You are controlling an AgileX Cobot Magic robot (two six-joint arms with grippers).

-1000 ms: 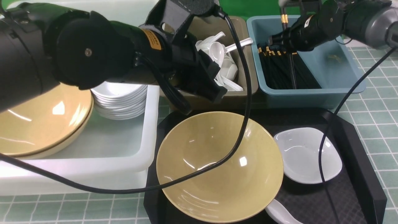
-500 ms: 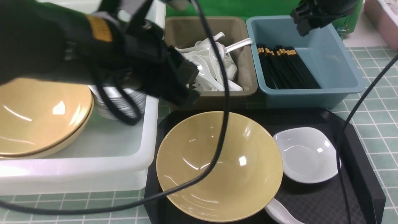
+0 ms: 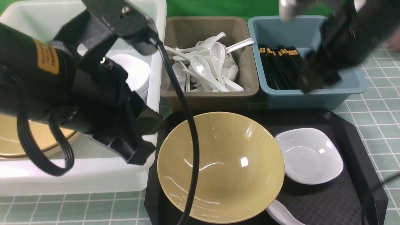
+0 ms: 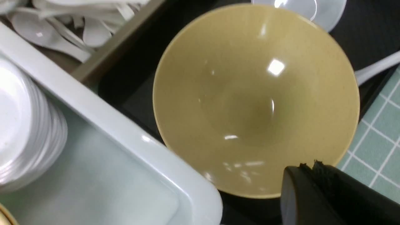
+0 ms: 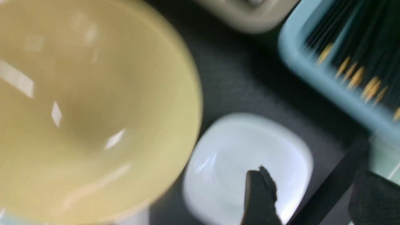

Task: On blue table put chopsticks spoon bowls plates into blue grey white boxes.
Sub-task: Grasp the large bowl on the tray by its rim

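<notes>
A mustard-tan bowl (image 3: pixel 218 165) sits on the black tray with a small white plate (image 3: pixel 309 156) to its right and a white spoon (image 3: pixel 281 215) at its near edge. My left gripper (image 3: pixel 140 150) is shut and empty, hovering by the bowl's left rim (image 4: pixel 307 165) beside the white box (image 3: pixel 78 181). My right gripper (image 3: pixel 315 81), blurred, is over the blue box's front; in the right wrist view it is open (image 5: pixel 312 181) above the plate (image 5: pixel 237 162). Black chopsticks (image 3: pixel 281 67) lie in the blue box (image 3: pixel 343 90).
The grey box (image 3: pixel 247 89) holds several white spoons (image 3: pixel 206 68). The white box holds tan bowls (image 3: pixel 9 140) and a stack of white plates (image 3: pixel 137 72). The black tray (image 3: pixel 359 162) lies on the tiled blue table (image 3: pixel 384 103). A black cable (image 3: pixel 190 131) hangs across the bowl.
My right gripper let go of the chopsticks into the blue box, opened, and swung up and toward the tray. My left arm moved from the grey box to the white box's near corner.
</notes>
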